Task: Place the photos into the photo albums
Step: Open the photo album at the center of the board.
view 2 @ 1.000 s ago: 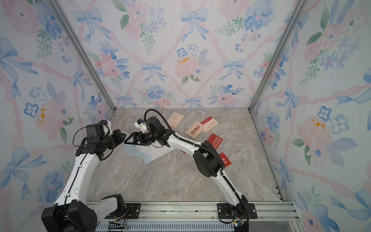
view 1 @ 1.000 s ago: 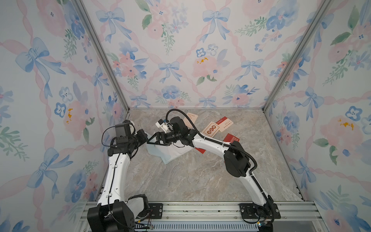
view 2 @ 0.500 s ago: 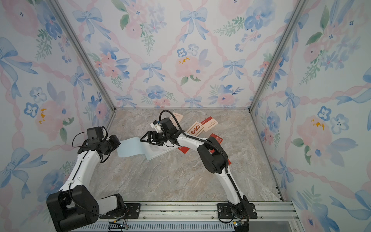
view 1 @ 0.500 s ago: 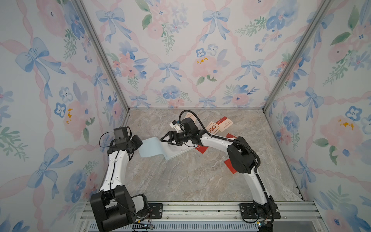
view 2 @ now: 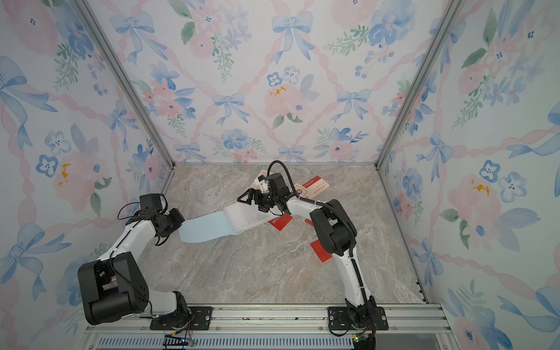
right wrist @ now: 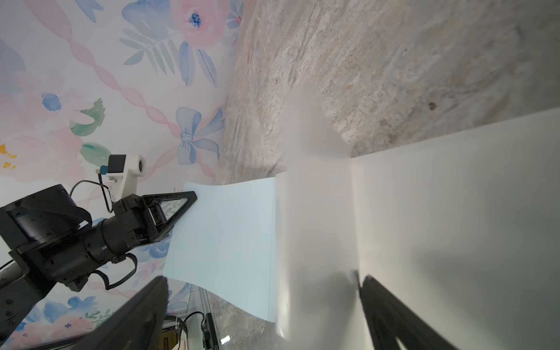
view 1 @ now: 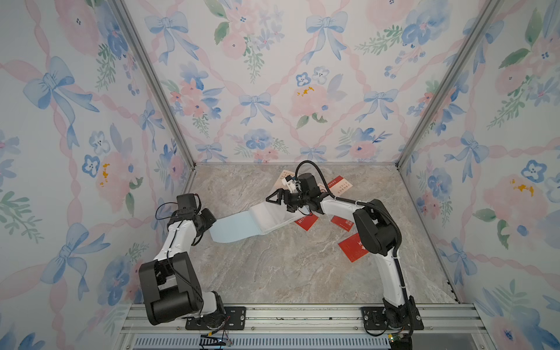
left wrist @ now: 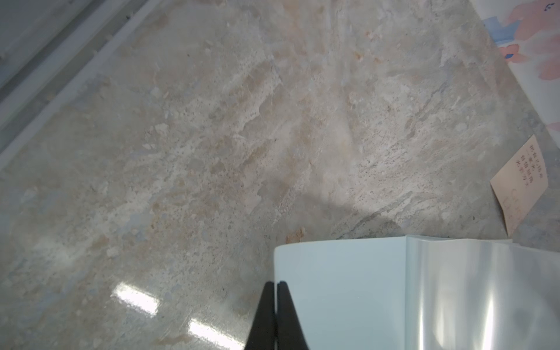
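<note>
The photo album lies open in both top views. Its pale blue cover (view 1: 233, 225) (view 2: 206, 227) is lifted off the floor toward the left, and its white sleeve pages (view 1: 269, 216) (view 2: 245, 218) curl up. My left gripper (view 1: 212, 224) (left wrist: 275, 283) is shut on the cover's edge (left wrist: 339, 288). My right gripper (view 1: 278, 198) (right wrist: 263, 291) hovers open over the pages (right wrist: 454, 212), holding nothing. Red photos (view 1: 305, 222) (view 1: 353, 247) lie right of the album. Cream photos (view 1: 341, 185) (left wrist: 519, 185) lie behind it.
The marble floor (view 1: 288, 272) is boxed in by floral walls on three sides, with a metal rail (view 1: 288, 315) along the front. A third red card (view 1: 342, 221) lies partly under my right forearm. My left arm stands close to the left wall.
The left gripper has swung the blue cover open to the left and drawn back toward the left wall. The right gripper has shifted right, over the pages.
</note>
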Controlling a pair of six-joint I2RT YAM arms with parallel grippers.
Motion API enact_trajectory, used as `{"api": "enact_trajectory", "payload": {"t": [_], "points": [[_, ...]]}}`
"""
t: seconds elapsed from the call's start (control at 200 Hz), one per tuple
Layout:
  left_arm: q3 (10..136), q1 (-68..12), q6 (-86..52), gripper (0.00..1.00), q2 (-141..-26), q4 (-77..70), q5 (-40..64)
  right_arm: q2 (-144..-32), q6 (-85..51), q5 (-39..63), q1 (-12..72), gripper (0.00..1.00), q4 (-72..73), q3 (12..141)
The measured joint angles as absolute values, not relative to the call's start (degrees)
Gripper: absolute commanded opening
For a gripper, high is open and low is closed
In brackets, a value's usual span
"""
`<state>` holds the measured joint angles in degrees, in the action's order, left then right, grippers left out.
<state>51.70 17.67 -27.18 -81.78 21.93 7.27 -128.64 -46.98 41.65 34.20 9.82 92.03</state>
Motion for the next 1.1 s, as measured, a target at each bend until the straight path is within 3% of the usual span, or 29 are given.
{"api": "enact_trajectory", "payload": {"t": [0.315,0.705,1.1], "points": [[61.2,17.0,-26.1,0.0,-95.7,20.8,8.5,-128.8,-46.0,41.7,35.4,0.99,9.4,93.2],[62.7,14.5,-27.0,0.0,-102.0,20.9,8.4,-137.2,-46.4,43.7,41.6,0.99,7.9,109.4],[64.4,17.8,-25.5,0.0,-102.5,21.3,8.8,-133.3,-46.9,44.6,31.0,0.99,10.2,94.2]]}}
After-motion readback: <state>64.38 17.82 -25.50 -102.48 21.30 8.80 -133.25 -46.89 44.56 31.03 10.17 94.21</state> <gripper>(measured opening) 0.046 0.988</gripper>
